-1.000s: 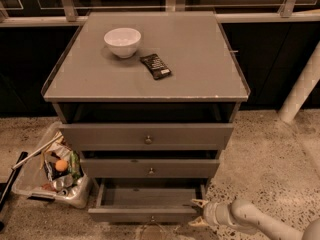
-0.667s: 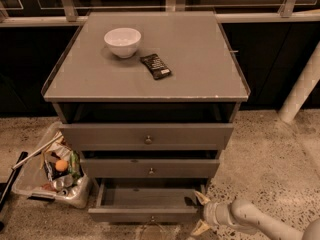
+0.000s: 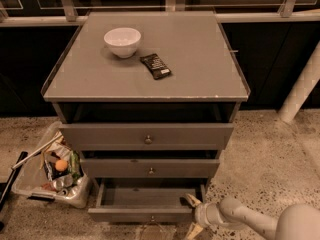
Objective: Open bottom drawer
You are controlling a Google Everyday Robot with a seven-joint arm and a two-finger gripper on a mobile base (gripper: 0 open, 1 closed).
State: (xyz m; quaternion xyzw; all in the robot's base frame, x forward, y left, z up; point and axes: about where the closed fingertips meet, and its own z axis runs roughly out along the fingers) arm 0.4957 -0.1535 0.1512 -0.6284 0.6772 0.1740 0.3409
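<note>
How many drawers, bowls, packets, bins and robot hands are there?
Drawers: 3 (top drawer, middle drawer, bottom drawer, pulled out)
Bowls: 1, the white bowl
Packets: 1, the dark packet
Bins: 1, the rubbish bin on the floor
Hands: 1, the hand at the bottom drawer's right front corner
Total: 7

bottom drawer (image 3: 125, 214): lowest, slimmest grey front with a tiny centre metal knob. Pulled partway out, level, shallow grey tray exposed. gripper (image 3: 192, 215) at its right front corner, fingers spread.
</note>
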